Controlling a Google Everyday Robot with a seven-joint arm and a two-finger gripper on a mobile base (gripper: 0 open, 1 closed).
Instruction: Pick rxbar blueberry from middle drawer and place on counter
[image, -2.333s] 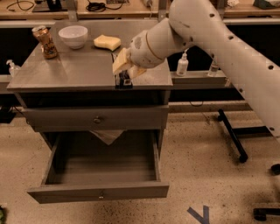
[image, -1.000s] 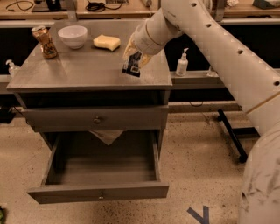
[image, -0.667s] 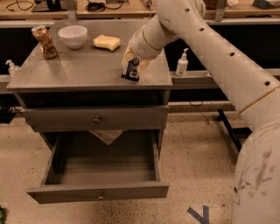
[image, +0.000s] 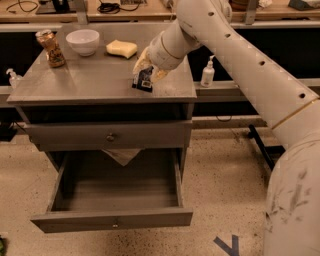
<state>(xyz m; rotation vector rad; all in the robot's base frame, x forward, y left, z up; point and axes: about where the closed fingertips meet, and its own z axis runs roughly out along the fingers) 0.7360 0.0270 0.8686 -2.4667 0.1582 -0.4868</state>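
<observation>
The rxbar blueberry (image: 144, 80), dark with white print, stands tilted on the counter (image: 85, 80) near its front right, its lower end touching the top. My gripper (image: 148, 70) comes down from the upper right and is opening at the bar's upper end. The middle drawer (image: 112, 220) is pulled wide open below, and its inside looks bare.
A can (image: 51, 47), a white bowl (image: 83, 41) and a yellow sponge (image: 121, 48) stand at the counter's back. The upper drawer front (image: 111, 136) is shut, with pale paper (image: 121, 155) hanging under it. A pump bottle (image: 207, 73) stands on the ledge at right.
My gripper carried the bar from the counter's front edge up over the top, then lowered it until its end rests on the counter.
</observation>
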